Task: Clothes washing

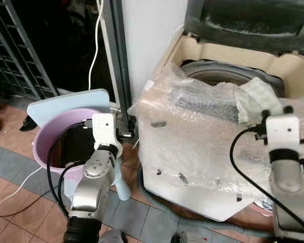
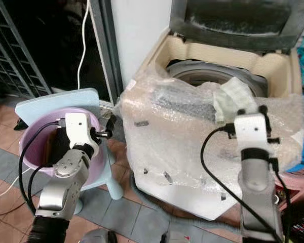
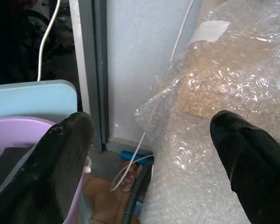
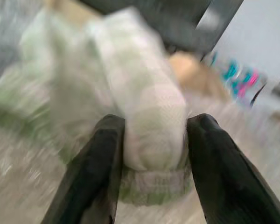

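Left tool (image 3: 149, 163) spread wide; right tool (image 4: 151, 158) clamped, both arms raised forward.

White cable (image 1: 95, 45) hangs beside grey door frame (image 1: 116, 55).

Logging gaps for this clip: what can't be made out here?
- Washing machine drum: partly hidden by bubble wrap in the eye views.
- Pale green cloth between the right tool fingers: blurred in the right wrist view.
- Pink basin contents: shaded, behind the left tool, which is open.

home laundry corner | top-loading washing machine (image 1: 233, 76) | pink basin (image 1: 55, 142) | tiled floor (image 1: 10, 182)
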Robot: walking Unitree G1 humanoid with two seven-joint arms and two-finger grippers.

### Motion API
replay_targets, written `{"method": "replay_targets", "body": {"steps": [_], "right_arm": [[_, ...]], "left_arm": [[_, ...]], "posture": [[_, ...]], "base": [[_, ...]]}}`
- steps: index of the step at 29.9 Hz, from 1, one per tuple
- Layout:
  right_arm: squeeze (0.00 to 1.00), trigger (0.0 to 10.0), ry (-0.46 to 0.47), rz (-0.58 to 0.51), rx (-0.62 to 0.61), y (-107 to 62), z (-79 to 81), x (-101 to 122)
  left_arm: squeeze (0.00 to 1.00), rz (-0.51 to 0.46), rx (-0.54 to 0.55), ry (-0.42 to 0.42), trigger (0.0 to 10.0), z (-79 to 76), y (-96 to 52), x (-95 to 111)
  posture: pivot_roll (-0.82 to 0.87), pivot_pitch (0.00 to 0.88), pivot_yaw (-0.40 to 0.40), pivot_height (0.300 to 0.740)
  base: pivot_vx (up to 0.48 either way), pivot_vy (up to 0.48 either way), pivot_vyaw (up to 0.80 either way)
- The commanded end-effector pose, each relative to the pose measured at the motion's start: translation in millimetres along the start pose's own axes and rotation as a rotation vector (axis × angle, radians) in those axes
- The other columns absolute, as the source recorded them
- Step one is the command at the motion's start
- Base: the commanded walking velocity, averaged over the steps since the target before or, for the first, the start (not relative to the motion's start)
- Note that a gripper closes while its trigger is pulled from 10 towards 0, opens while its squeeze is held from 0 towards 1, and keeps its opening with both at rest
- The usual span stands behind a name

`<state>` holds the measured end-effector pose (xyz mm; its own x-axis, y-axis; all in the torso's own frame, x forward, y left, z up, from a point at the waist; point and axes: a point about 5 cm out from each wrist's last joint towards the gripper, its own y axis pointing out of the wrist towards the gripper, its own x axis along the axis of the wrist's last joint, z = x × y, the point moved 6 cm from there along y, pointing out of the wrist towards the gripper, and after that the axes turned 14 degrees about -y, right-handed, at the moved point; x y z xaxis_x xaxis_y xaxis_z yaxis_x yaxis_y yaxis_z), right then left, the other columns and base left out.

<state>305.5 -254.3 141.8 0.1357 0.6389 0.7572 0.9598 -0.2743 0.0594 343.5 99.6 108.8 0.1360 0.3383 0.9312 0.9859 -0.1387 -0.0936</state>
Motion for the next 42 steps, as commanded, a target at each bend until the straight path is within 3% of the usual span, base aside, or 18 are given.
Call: {"method": "replay_targets", "body": {"steps": [1, 2, 4, 5, 6, 10, 16, 17, 23, 27, 30, 33, 34, 36, 37, 42], "right_arm": [[1.00, 10.0, 0.031, 0.002, 0.027, 11.0, 7.6, 8.2], [1.00, 10.0, 0.031, 0.002, 0.027, 11.0, 7.6, 8.2], [1.00, 10.0, 0.082, -0.016, 0.043, 31.6, 12.6, 22.9], [1.00, 10.0, 0.082, -0.016, 0.043, 31.6, 12.6, 22.9], [1.00, 10.0, 0.117, -0.054, 0.050, 48.5, 13.4, 39.7], [1.00, 10.0, 0.169, -0.108, 0.043, 79.5, 9.2, 69.8], [1.00, 10.0, 0.252, -0.148, 0.037, 99.5, 1.9, 92.9], [1.00, 10.0, 0.294, -0.195, 0.041, 103.3, -2.4, 108.1], [1.00, 10.0, 0.376, -0.319, 0.088, 97.1, -3.4, 134.7], [1.00, 10.0, 0.323, -0.412, 0.089, 84.0, -4.6, 145.6], [1.00, 10.0, 0.241, -0.472, 0.050, 69.5, -16.1, 146.9], [1.00, 10.0, 0.230, -0.482, 0.045, 67.0, -18.1, 146.8], [1.00, 10.0, 0.228, -0.477, 0.093, 56.8, -11.6, 138.3], [1.00, 10.0, 0.228, -0.477, 0.093, 56.8, -11.6, 138.3], [1.00, 10.0, 0.178, -0.455, 0.219, 35.2, 10.8, 113.7], [1.00, 10.0, 0.117, -0.387, 0.268, 29.8, 22.1, 85.6]], "left_arm": [[0.00, 0.003, 0.001, 0.004, 10.0, 0.0, -0.4, -0.3], [0.00, 0.003, 0.001, 0.004, 10.0, 0.0, -0.4, -0.3], [0.00, 0.002, 0.001, 0.004, 10.0, -0.8, 0.0, -0.2], [0.00, 0.002, 0.001, 0.004, 10.0, -0.8, 0.0, -0.2], [0.00, -0.001, 0.004, 0.005, 10.0, -0.3, 0.0, 0.7], [0.00, -0.006, 0.011, 0.006, 10.0, 1.2, 0.9, 2.0], [0.00, -0.010, 0.014, 0.008, 10.0, 1.9, 1.2, 3.4], [0.00, -0.013, 0.015, 0.009, 10.0, 2.5, 1.3, 4.3], [0.00, -0.014, 0.018, 0.010, 10.0, 3.7, 1.9, 4.7], [0.00, -0.014, 0.010, 0.012, 10.0, 1.0, 3.6, 4.8], [0.00, -0.015, 0.005, 0.014, 10.0, 0.1, 4.6, 5.1], [0.00, -0.015, 0.004, 0.014, 10.0, 0.1, 4.7, 5.1], [0.00, -0.014, 0.003, 0.014, 10.0, -0.1, 4.8, 5.0], [0.00, -0.014, 0.003, 0.014, 10.0, -0.1, 4.8, 5.0], [0.00, -0.013, -0.002, 0.013, 10.0, -1.3, 5.4, 4.6], [0.00, -0.014, -0.009, 0.011, 10.0, -3.6, 6.5, 4.7]], "posture": [[-0.08, 0.028, 0.037, 0.740], [-0.08, 0.028, 0.037, 0.740], [-0.07, 0.025, 0.033, 0.740], [-0.07, 0.025, 0.033, 0.740], [-0.07, 0.025, 0.033, 0.740], [-0.06, 0.019, 0.027, 0.740], [-0.05, 0.012, 0.025, 0.740], [-0.04, 0.010, 0.025, 0.740], [-0.05, 0.006, 0.032, 0.740], [-0.05, 0.002, 0.038, 0.740], [-0.06, 0.000, 0.042, 0.740], [-0.06, 0.000, 0.042, 0.740], [-0.06, 0.000, 0.042, 0.740], [-0.06, 0.000, 0.042, 0.740], [-0.07, 0.000, 0.043, 0.740], [-0.08, 0.000, 0.043, 0.740]], "base": [[0.000, 0.000, 0.00], [0.000, 0.000, 0.00], [0.000, 0.000, 0.00], [0.000, 0.000, 0.00], [0.000, 0.000, 0.00], [0.000, 0.000, 0.00], [0.000, 0.000, 0.00], [0.000, 0.000, 0.00], [0.000, 0.000, 0.00], [0.000, 0.000, 0.00], [0.000, 0.000, 0.00], [0.000, 0.000, 0.00], [0.000, 0.000, 0.00], [0.000, 0.000, 0.00], [0.000, 0.000, 0.00], [0.000, 0.000, 0.00]]}}
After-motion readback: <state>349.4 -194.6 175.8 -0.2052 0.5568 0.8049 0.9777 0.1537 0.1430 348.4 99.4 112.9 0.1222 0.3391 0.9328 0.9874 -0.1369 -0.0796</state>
